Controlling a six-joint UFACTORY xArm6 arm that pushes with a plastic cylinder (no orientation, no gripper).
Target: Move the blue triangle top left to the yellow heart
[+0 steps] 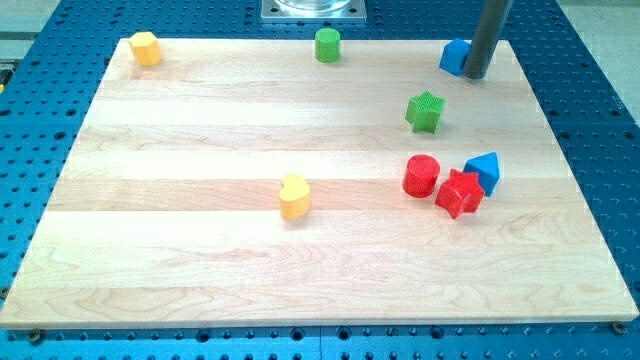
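The blue triangle (pixel 486 170) lies at the view's right, touching the red star (pixel 459 194) at its lower left. The yellow heart (pixel 294 196) sits near the board's middle, far to the left of the triangle. My tip (pixel 474 76) rests at the view's top right, well above the triangle. It is right next to another blue block (pixel 454 57), whose right side the rod hides.
A red cylinder (pixel 421 176) stands just left of the red star. A green star (pixel 425 111) lies left of the line between my tip and the triangle. A green cylinder (pixel 327 45) is at the top middle and a yellow hexagon (pixel 146 48) at the top left corner.
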